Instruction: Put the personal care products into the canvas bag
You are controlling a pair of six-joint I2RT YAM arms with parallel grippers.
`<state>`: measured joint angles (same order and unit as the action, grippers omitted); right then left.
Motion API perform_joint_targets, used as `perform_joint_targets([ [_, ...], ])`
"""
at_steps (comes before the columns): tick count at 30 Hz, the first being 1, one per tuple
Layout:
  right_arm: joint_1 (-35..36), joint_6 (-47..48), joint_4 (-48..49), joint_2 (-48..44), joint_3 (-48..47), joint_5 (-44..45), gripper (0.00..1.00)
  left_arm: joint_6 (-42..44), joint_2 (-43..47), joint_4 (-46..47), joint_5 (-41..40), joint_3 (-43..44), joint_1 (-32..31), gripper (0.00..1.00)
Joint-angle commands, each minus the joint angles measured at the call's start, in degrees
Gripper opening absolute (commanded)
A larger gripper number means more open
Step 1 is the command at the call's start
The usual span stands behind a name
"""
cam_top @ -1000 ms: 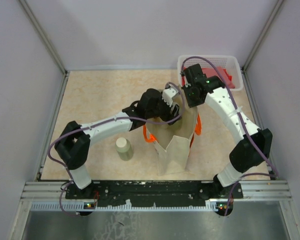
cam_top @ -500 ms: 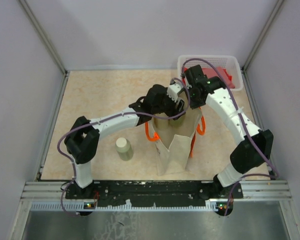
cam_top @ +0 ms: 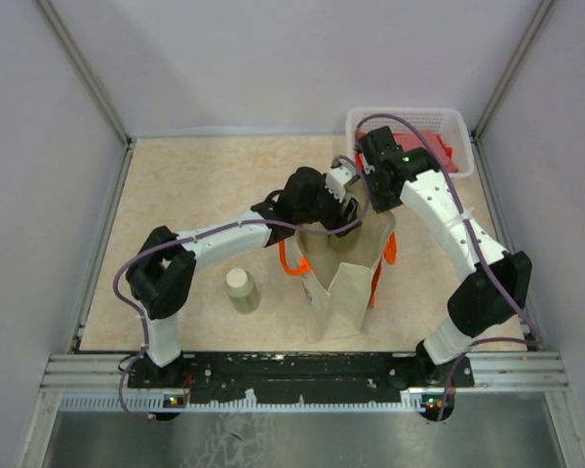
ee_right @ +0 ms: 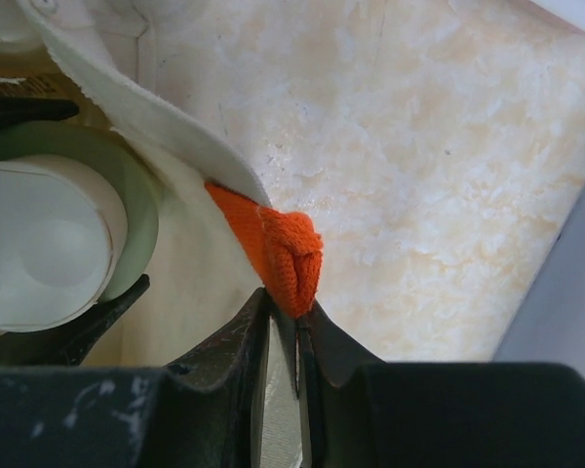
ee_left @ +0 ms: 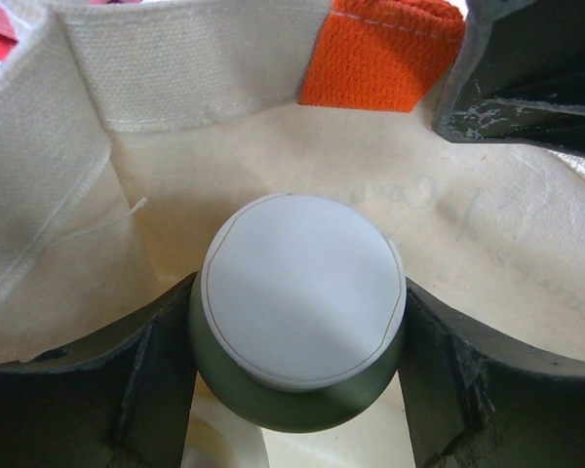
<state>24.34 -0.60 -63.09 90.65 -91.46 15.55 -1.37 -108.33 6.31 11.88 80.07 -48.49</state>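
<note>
Top view: the canvas bag (cam_top: 341, 288) stands mid-tabletop (cam_top: 195, 185), with a cream bottle (cam_top: 241, 290) near its left. Left wrist: the left tool (ee_left: 300, 375) pinches a sage-green bottle (ee_left: 302, 302) inside the bag's mouth. Right wrist: the right tool (ee_right: 283, 327) pinches the bag's orange strap (ee_right: 288, 258).

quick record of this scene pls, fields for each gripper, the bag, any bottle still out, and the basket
left gripper: shut on green bottle, inside the bag's mouth
right gripper: shut on orange handle at the bag's rim
canvas bag: standing, mouth open
loose bottle: standing on table, left of bag
basket: far right corner, red cloth inside
</note>
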Motion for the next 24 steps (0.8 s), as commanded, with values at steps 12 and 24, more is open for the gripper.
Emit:
perform_joint_targets([
  [12, -1.0, 0.1, -1.2, -0.4, -4.4, 2.5, 0.18, 0.5, 3.5, -3.1, 11.3, -5.0, -0.1, 0.03],
  [24, -1.7, -1.1, -2.0, 1.0, -4.6, 1.2, 0.17, 7.9, 7.2, -16.3, 21.0, -1.0, -0.3, 0.0],
])
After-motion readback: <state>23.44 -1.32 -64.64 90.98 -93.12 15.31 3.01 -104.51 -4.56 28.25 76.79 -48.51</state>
